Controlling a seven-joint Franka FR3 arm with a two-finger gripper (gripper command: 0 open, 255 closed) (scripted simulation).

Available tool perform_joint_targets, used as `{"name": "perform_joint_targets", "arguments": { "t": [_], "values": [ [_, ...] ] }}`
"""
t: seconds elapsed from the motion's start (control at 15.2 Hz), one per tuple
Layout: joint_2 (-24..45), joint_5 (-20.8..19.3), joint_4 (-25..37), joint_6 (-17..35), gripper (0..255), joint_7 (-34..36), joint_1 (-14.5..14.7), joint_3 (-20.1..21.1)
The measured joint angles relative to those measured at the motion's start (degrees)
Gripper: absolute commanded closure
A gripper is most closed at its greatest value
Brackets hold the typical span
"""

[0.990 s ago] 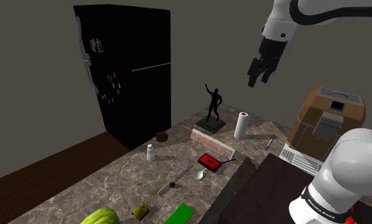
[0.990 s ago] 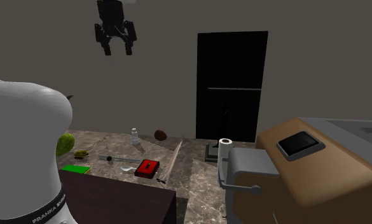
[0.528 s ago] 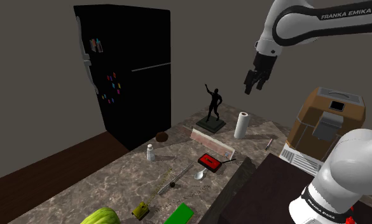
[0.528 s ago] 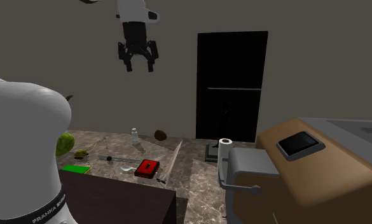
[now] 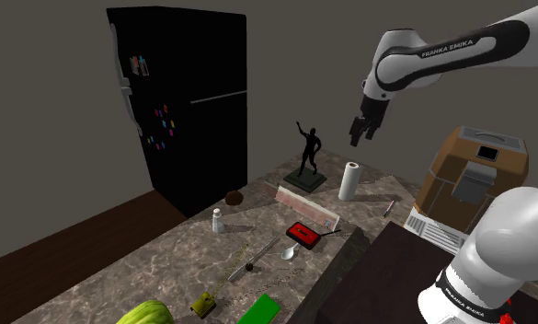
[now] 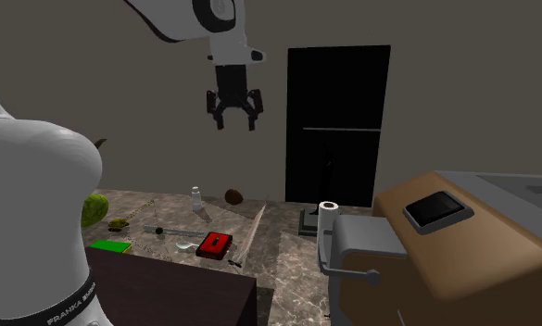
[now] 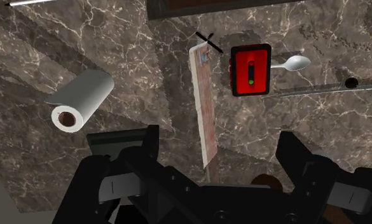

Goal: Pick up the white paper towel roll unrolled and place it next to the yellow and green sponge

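Observation:
The white paper towel roll [image 5: 349, 180] stands upright on the marble counter [image 5: 165, 267], beside the black statuette [image 5: 306, 156]. It also appears in the second exterior view [image 6: 329, 220] and the wrist view [image 7: 81, 100]. My gripper [image 5: 360, 136] hangs open and empty high above the counter, up and slightly to the shoulder view's right of the roll. Seen in the second exterior view, the gripper [image 6: 235, 123] has its fingers spread. In the wrist view the gripper [image 7: 219, 153] has the roll off to one side of its fingers. The flat green sponge [image 5: 259, 309] lies at the counter's near end.
A black fridge [image 5: 179, 101] stands behind the counter. A brown boxy appliance [image 5: 478, 179] sits close to the roll. On the counter lie a pale long board [image 5: 306, 209], a red-and-black device [image 5: 303, 233], a spoon [image 5: 288, 250], a small white bottle [image 5: 217, 221] and a green melon [image 5: 147, 315].
The arm has stretched out, and the open gripper has come down and toward the shoulder view's left, nearer to above the roll. Nothing on the counter has moved.

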Motion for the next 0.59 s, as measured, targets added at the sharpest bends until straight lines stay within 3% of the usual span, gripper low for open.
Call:
{"name": "perform_joint_targets", "arguments": {
  "t": [0.59],
  "values": [
    [17.6,2.6,5.6,11.3,0,-10.2,-1.1,-7.0]
  ]
}}
